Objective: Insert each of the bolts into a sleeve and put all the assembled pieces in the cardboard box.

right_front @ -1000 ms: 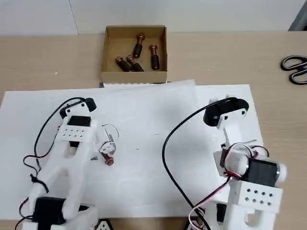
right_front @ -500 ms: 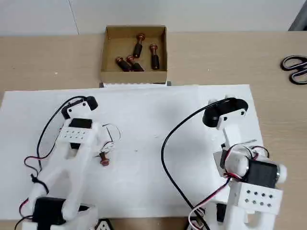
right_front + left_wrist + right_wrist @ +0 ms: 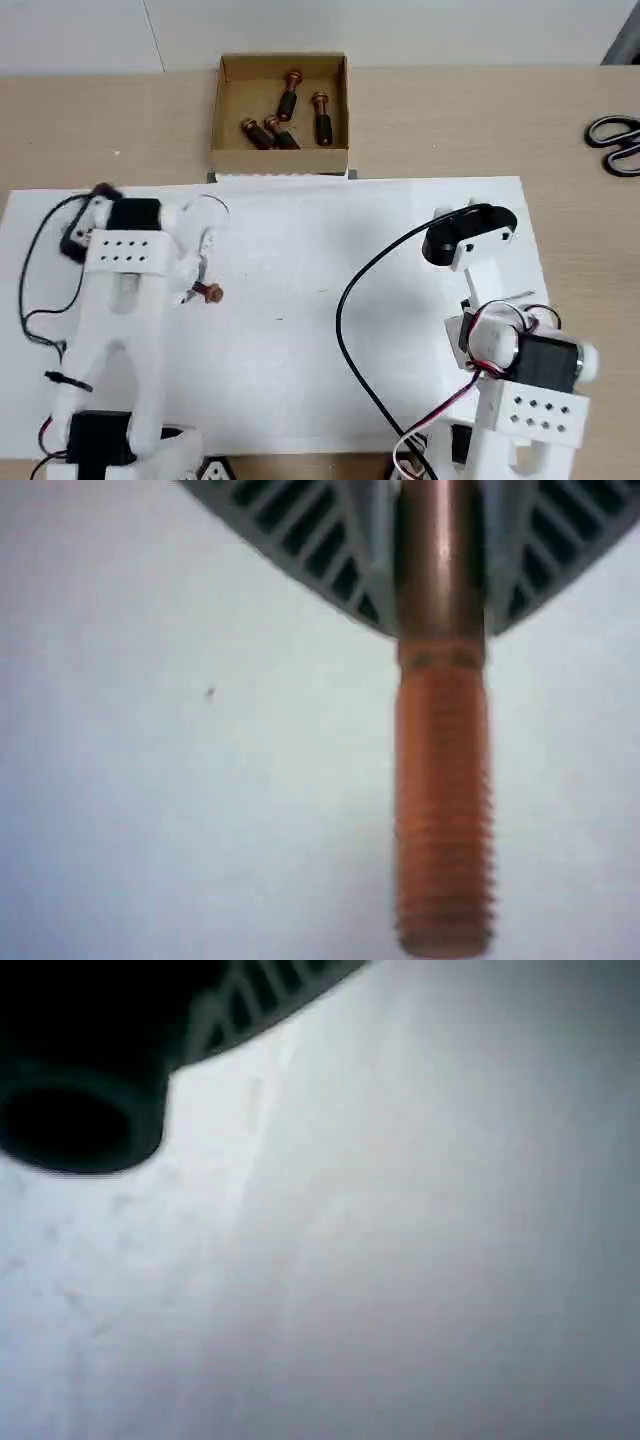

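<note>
My left gripper [image 3: 199, 283] is shut on a copper bolt [image 3: 210, 292] above the white paper sheet [image 3: 320, 340], at the left. In the left wrist view the bolt [image 3: 442, 810] juts out from between the grey ribbed fingers [image 3: 300, 550], threaded end free. My right arm [image 3: 470, 235] stands at the right of the sheet. In the right wrist view a black sleeve [image 3: 75, 1125] pokes out from under a ribbed finger [image 3: 270, 1000], its hollow end showing. The cardboard box [image 3: 225, 110] at the back holds several assembled pieces [image 3: 285, 105].
Scissors [image 3: 615, 145] lie on the wooden table at the far right. Black cables loop from both arms over the sheet. The sheet's far edge lies just in front of the box.
My left arm has swung back and to the left, carrying the bolt away from the front toward the box side. The sheet's far edge has flattened. The right arm has stayed put.
</note>
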You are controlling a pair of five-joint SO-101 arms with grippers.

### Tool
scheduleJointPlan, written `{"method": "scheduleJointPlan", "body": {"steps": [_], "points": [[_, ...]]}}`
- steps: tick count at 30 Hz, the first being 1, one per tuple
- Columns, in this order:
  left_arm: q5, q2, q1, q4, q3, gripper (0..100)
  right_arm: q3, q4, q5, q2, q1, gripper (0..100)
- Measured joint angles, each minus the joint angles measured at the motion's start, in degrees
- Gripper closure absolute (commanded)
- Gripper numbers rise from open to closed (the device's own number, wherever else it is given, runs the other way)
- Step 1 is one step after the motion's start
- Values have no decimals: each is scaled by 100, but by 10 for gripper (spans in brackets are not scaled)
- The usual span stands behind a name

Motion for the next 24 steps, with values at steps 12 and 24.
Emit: {"method": "scheduleJointPlan", "body": {"steps": [12, 24], "points": [[273, 9, -404, -246, 0, 991, 0, 0, 0, 0, 0, 995], [273, 9, -519, -273, -35, 698, 176, -149, 9, 0, 0, 995]]}}
